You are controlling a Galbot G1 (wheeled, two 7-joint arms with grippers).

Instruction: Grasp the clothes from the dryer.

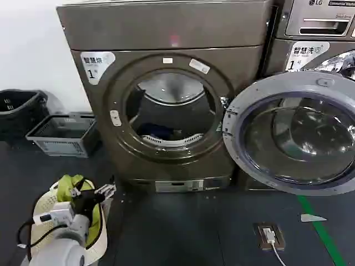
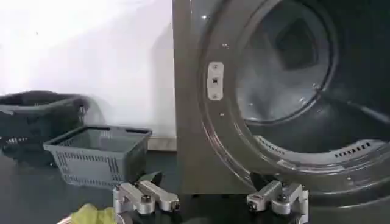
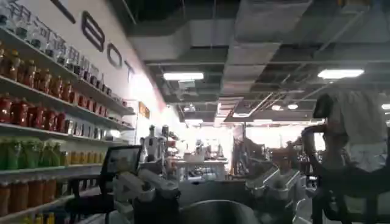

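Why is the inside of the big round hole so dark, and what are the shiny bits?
Head view: the dryer drum is shadowed low down, so the clothes look like a dim dark heap; room light glints off the drum's back wall and the open door glass. Left wrist view: the same back wall shines pale. Right wrist view: ceiling lamps glare.

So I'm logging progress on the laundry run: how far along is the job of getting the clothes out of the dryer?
Done: the round glass door of the bronze-grey front-loading dryer hangs open. In hand: nothing; the left gripper is open and empty, low in front of the porthole beside the yellow-green cloth. Left: the dark blue clothes lie in the drum, ungrasped.
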